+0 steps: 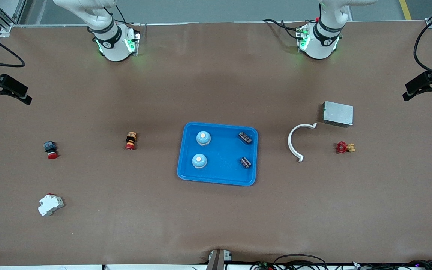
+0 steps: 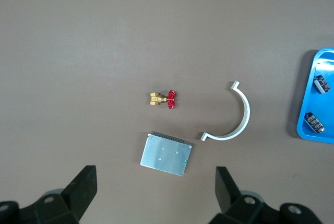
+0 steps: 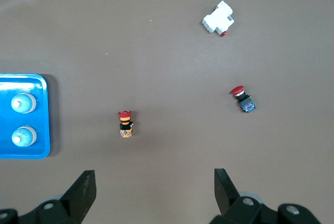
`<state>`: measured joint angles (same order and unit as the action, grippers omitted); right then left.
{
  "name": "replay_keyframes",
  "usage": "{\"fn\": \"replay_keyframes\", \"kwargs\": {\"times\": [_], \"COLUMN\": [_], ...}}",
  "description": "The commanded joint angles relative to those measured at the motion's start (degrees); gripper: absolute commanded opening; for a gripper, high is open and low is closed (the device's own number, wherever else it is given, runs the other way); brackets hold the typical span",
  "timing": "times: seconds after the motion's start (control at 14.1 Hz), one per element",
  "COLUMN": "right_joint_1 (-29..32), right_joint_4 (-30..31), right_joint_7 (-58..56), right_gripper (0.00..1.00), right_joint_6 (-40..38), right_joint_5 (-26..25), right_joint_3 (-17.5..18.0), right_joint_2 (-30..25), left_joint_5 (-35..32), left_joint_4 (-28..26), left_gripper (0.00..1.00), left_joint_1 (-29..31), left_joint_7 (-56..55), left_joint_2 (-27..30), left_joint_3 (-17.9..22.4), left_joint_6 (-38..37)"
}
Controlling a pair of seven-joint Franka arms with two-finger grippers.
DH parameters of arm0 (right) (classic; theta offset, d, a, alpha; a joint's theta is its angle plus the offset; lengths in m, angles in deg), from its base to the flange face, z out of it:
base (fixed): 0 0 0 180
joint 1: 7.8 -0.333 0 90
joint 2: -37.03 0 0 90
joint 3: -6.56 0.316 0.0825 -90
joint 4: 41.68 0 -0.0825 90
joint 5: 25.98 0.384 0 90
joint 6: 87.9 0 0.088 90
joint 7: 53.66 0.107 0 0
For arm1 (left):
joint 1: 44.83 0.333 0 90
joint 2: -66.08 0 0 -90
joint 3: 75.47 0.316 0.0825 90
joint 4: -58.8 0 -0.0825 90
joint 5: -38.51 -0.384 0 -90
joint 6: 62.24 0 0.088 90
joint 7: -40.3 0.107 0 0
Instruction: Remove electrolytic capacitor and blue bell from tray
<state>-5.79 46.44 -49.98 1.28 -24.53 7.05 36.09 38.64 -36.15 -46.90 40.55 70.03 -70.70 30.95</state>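
Note:
A blue tray [image 1: 221, 159] lies mid-table. Two pale-blue bells [image 1: 203, 138] [image 1: 199, 161] stand in its half toward the right arm's end. Two dark capacitors [image 1: 245, 137] [image 1: 245, 162] lie in its half toward the left arm's end. Both hands show in the front view. My left gripper [image 2: 154, 181] hangs open and empty high over the table by the metal box [image 2: 166, 153], with the capacitors [image 2: 322, 84] [image 2: 314, 121] at the view's edge. High up too, my right gripper [image 3: 154, 176] is open with nothing in it. The tray [image 3: 31, 80] and bells [image 3: 24, 103] [image 3: 24, 137] show off to one side.
Toward the left arm's end lie a metal box [image 1: 338, 113], a white curved clip [image 1: 297, 140] and a red-handled brass valve [image 1: 345, 147]. Toward the right arm's end lie two red push buttons [image 1: 130, 140] [image 1: 50, 149] and a white breaker [image 1: 50, 204].

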Motion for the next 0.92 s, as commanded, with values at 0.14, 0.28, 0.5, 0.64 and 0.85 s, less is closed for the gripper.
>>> {"fn": "replay_keyframes", "kwargs": {"times": [0.14, 0.28, 0.5, 0.64, 0.85], "right_joint_1": [-0.17, -0.17, -0.52, -3.49, -10.6], "right_joint_4": [0.65, 0.74, 0.83, 2.23, 4.68], "right_joint_7": [0.09, 0.09, 0.18, 5.07, 12.46], "right_gripper": [1.0, 1.0, 1.0, 1.0, 1.0], "right_joint_6": [0.47, 0.55, 0.56, 1.87, 3.27], "right_joint_5": [-0.67, -0.75, -0.76, -0.84, -0.93], "right_joint_3": [0.12, 0.12, 0.12, 0.12, 0.12], "right_joint_2": [-0.3, -0.3, -0.3, -0.47, 0.05], "left_joint_5": [-0.22, -0.04, 0.04, 0.04, -0.13], "left_joint_4": [1.52, 1.52, 1.52, 1.6, 3.44], "left_gripper": [1.0, 1.0, 1.0, 1.0, 1.0], "left_joint_1": [0.4, 0.23, -0.73, -0.65, -0.91], "left_joint_7": [0.37, 0.02, -4.44, -11.9, -20.35], "left_joint_2": [-0.7, -0.61, 0.09, 1.14, 0.54], "left_joint_3": [-0.19, -0.11, -1.5, -6.15, -11.77], "left_joint_6": [-1.26, -1.26, -2.92, -5.3, -5.31]}}
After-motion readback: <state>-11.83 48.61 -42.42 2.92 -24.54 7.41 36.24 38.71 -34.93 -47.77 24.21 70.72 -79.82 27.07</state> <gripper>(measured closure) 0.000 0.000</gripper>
